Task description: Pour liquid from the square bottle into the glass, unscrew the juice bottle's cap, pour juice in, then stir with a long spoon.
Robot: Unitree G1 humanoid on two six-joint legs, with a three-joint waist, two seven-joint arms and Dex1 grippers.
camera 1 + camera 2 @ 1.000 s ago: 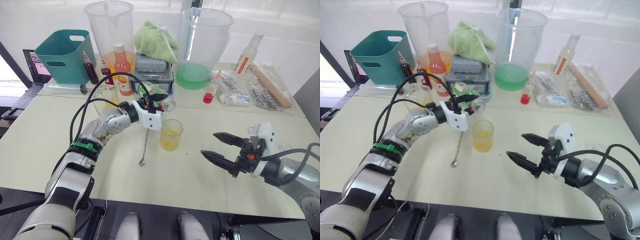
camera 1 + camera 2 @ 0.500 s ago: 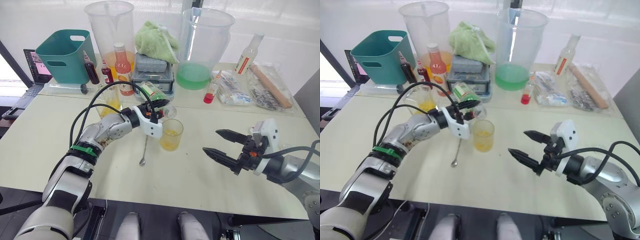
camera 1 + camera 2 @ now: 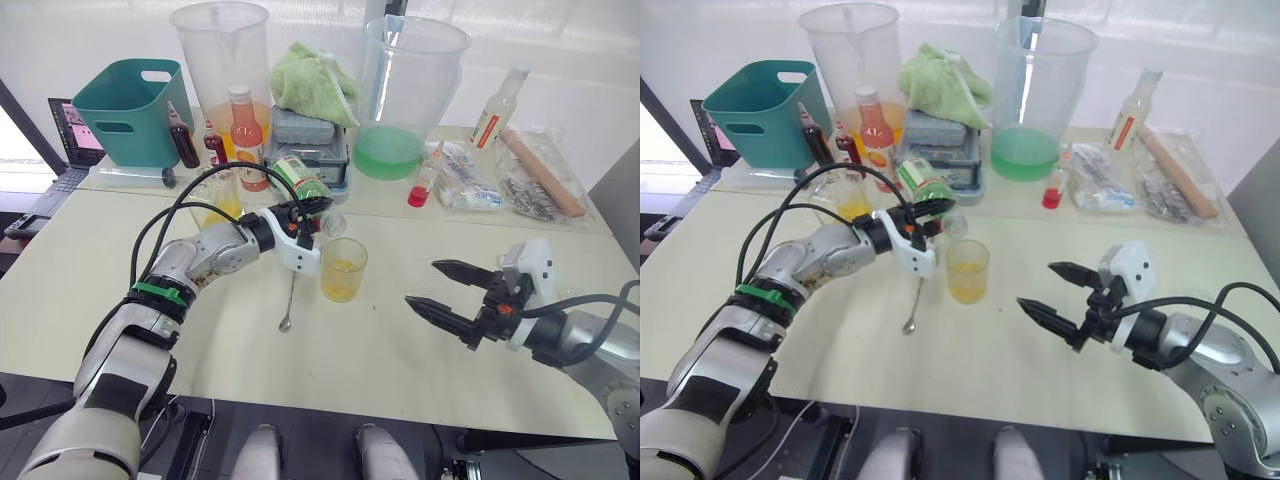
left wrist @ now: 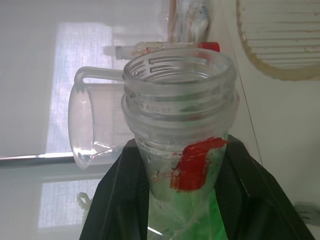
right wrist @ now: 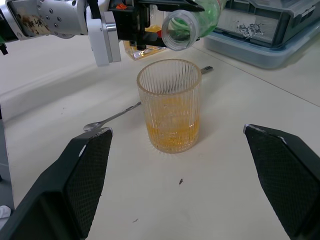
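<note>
Juice bottle [image 3: 308, 190], uncapped, tilted, clamped in my left gripper [image 3: 303, 215]; glass [image 3: 342, 269] at its 4 o'clock. My right gripper [image 3: 437, 288] spread wide, empty.

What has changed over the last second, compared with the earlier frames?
The left gripper, shut on the juice bottle, has tipped the bottle's base higher, with the open mouth beside the glass rather than over it. No juice stream is visible. The right gripper stays open beside the glass; the glass and the long spoon have not moved.
</note>
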